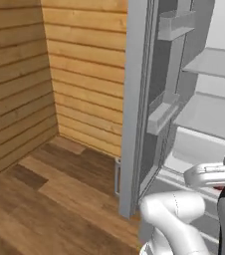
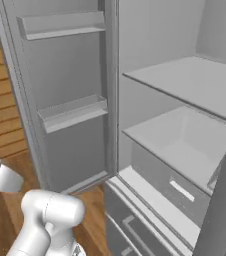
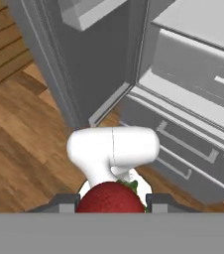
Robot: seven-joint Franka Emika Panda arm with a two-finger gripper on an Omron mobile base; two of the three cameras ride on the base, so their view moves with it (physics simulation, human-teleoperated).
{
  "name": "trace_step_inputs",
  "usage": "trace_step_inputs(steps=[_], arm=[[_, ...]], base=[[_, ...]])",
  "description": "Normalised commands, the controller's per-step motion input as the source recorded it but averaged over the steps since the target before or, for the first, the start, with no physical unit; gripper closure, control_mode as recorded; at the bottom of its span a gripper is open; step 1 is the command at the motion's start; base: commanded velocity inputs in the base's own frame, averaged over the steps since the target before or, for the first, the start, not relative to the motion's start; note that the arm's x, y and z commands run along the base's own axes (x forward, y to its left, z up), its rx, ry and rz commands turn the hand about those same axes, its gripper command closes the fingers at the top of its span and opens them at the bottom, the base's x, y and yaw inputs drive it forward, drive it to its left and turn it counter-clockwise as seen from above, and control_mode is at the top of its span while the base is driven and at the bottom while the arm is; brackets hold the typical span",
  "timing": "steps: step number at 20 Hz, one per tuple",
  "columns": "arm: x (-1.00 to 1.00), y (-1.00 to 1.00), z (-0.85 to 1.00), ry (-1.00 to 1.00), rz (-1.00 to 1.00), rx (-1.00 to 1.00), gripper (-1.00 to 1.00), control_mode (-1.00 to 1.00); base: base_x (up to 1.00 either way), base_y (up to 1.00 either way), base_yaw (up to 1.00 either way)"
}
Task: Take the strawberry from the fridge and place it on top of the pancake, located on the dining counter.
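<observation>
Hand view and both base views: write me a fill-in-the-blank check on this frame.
1. The gripper is shut on the ____.
2. The fridge door stands ____.
3. The shelves inside hold ____.
4. The floor is made of ____.

Missing words: strawberry; open; nothing; wood

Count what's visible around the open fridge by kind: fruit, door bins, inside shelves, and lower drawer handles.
Strawberry, held in the hand: 1
Door bins: 2
Inside shelves: 2
Lower drawer handles: 2
Total: 7
</observation>
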Motion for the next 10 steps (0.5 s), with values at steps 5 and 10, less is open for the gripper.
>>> trace_step_inputs(steps=[5,10], arm=[[0.00,0.00,0.00,0.00,0.00,0.00,1.00,1.00],[0.00,0.00,0.00,0.00,0.00,0.00,1.00,1.00]], base=[[-0.11,0.39,0.78],[-0.09,0.55,0.77]])
